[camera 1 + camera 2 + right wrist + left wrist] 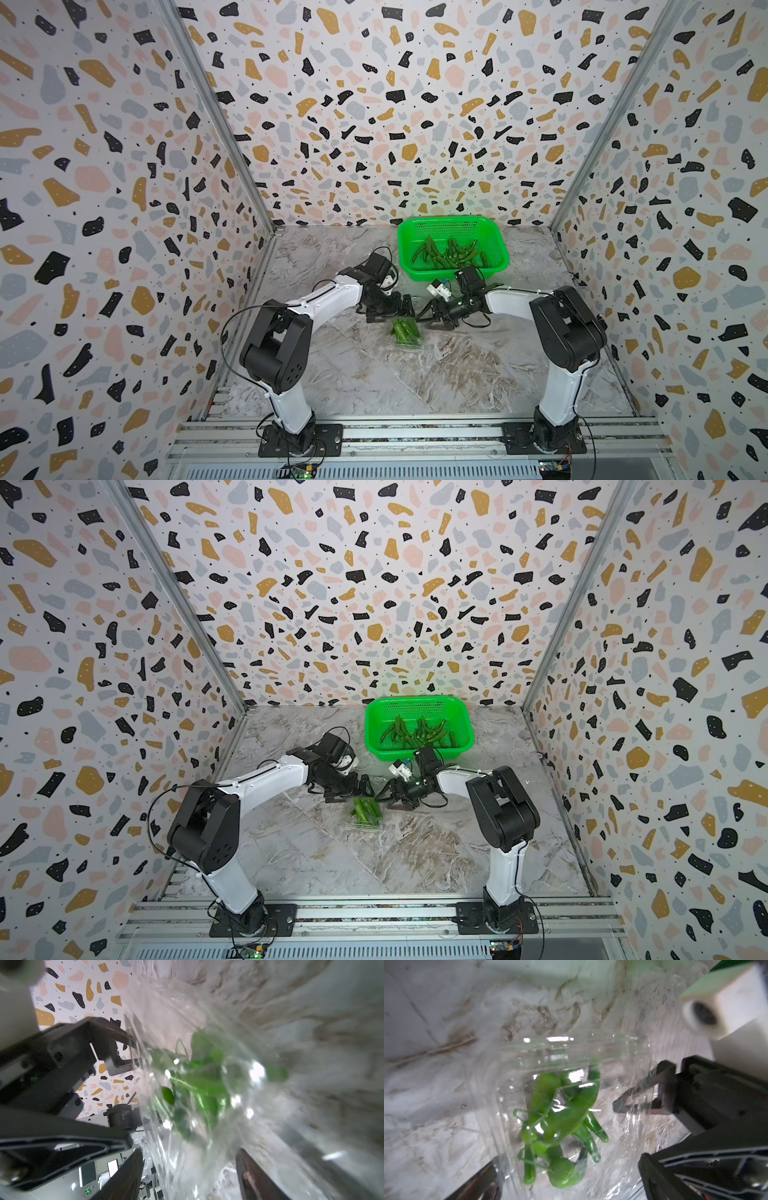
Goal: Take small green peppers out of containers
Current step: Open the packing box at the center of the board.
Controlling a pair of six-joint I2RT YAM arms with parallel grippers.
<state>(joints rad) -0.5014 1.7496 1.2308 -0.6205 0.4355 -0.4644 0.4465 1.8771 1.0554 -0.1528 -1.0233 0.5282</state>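
- Closest in, the right tool (427, 319) is standing wide open beside the small clear plastic clamshell container (406, 343), gripping nothing.
- I am watching the left tool (391, 311) at its far edge; I cannot tell its grip.
- Slim green chili peppers (560, 1118) are lying inside it, mid-tabletop (457, 374).

No text, label, brand or number can be read in any view. In the right wrist view a black cylinder (121, 1114) carries faint pale marks, too blurred to make out. A small lit green sign (88, 1191) in the room behind is too small to read.
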